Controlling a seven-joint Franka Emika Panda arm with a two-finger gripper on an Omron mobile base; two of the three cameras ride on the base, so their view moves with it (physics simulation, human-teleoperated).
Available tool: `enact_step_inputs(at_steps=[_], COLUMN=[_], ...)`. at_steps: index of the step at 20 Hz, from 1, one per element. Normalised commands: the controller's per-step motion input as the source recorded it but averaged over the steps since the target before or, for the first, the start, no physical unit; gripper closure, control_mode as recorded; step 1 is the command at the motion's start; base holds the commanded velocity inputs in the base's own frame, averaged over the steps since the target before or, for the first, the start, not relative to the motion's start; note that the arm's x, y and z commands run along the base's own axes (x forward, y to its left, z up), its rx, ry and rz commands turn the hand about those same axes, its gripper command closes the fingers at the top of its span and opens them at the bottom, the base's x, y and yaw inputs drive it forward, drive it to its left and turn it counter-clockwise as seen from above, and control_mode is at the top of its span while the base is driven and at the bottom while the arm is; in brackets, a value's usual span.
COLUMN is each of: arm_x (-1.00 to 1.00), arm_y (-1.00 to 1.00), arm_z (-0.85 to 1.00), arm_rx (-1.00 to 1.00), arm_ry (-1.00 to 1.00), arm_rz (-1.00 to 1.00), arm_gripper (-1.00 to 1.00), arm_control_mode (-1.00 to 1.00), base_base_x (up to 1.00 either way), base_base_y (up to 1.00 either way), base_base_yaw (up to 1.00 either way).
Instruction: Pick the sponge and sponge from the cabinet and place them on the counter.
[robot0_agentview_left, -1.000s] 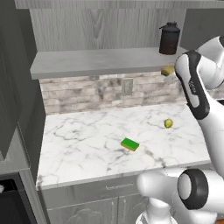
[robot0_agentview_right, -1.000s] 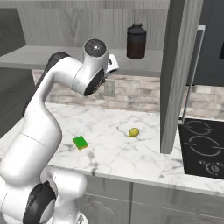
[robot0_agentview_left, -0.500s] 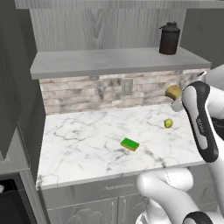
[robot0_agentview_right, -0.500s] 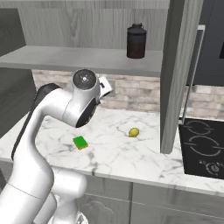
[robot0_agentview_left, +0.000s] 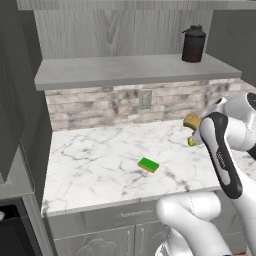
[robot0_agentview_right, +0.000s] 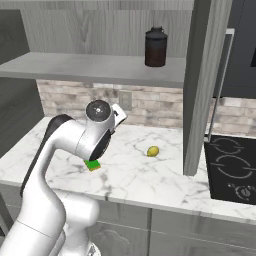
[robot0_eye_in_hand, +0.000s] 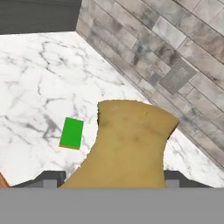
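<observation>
Above the white marble desk (robot0_agentview_left: 100, 160), the arm's gripper (robot0_eye_in_hand: 109, 177) carries the yellow-brown sponge (robot0_eye_in_hand: 129, 144), its jaws spread wide and clamped on the chunky block, which bulks large in the hand view and shows as a tan lump beside the wrist in the left base view. The green sponge (robot0_agentview_left: 148, 164) already lies flat on the desk, well apart from the brick backsplash (robot0_agentview_left: 125, 102). A small yellow-green lemon (robot0_agentview_right: 153, 151) rests on the marble nearer the stovetop (robot0_agentview_right: 232, 167), and a dark canister (robot0_agentview_right: 155, 47) stands on the cabinet (robot0_agentview_left: 125, 30) shelf above. The risk from here looks plain: released from this height, the soft block could bounce or roll toward the desk edge, or land on the green sponge; a descent too near the wall might also scrape the brick.
</observation>
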Motion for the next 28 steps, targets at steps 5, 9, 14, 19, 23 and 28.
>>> enact_step_inputs(at_steps=[5,9,14,19,23,28], arm_x=[0.32,0.33,0.28,0.29,0.28,0.28], arm_y=[0.0,0.0,0.0,0.0,0.0,0.0], arm_z=[-0.51,-0.54,-0.63,-0.63,-0.61,-0.53], arm_rx=[-0.06,-0.07,-0.08,-0.07,-0.04,-0.02], arm_ry=[0.05,0.08,0.1,0.09,0.08,0.04], arm_rz=[0.09,0.09,0.09,0.09,0.08,0.07], arm_gripper=[1.0,1.0,1.0,1.0,1.0,1.0], arm_control_mode=[-1.0,-1.0,-1.0,-1.0,-1.0,-1.0], base_base_x=[0.0,0.0,0.0,0.0,0.0,0.0], base_base_y=[0.0,0.0,0.0,0.0,0.0,0.0], base_base_yaw=[0.0,0.0,0.0,0.0,0.0,0.0])
